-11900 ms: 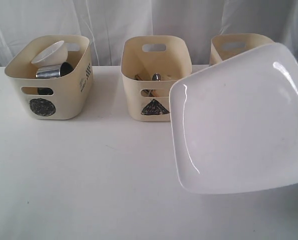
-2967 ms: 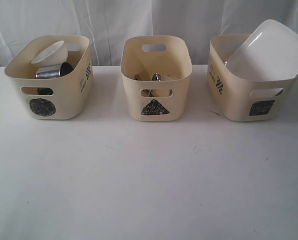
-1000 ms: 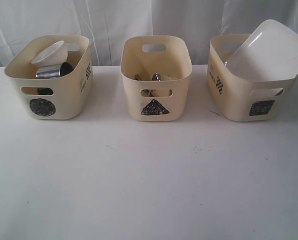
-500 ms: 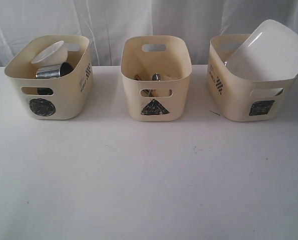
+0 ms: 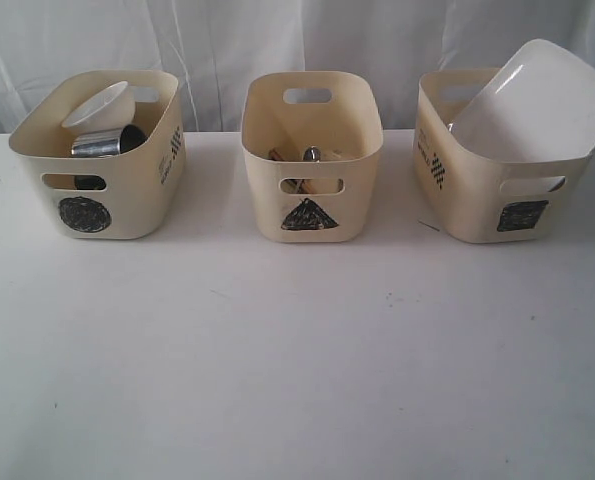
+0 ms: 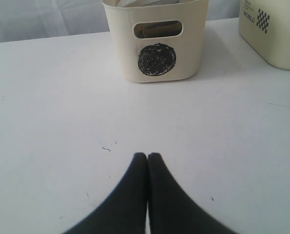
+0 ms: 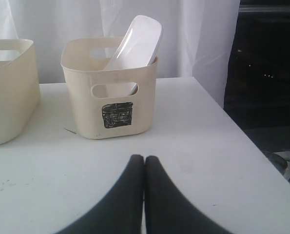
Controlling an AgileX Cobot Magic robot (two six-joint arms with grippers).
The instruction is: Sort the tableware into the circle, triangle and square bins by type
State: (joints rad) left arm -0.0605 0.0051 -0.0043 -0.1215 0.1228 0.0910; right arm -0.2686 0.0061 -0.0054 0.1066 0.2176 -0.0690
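My left gripper (image 6: pixel 147 156) and right gripper (image 7: pixel 144 158) are clenched on nothing, low over the table (image 5: pixel 277 350). The plate (image 5: pixel 537 100) leans tilted in the square bin (image 5: pixel 477 195). A bowl (image 5: pixel 99 105) and mug (image 5: pixel 102 143) sit in the circle bin (image 5: pixel 127 200), cutlery (image 5: pixel 312 154) in the triangle bin (image 5: pixel 312 230).

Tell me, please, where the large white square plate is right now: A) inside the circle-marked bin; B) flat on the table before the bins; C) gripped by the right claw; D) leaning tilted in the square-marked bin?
D: the large white square plate leans tilted in the square bin, its upper edge well above the rim, while the right claw is shut and empty.
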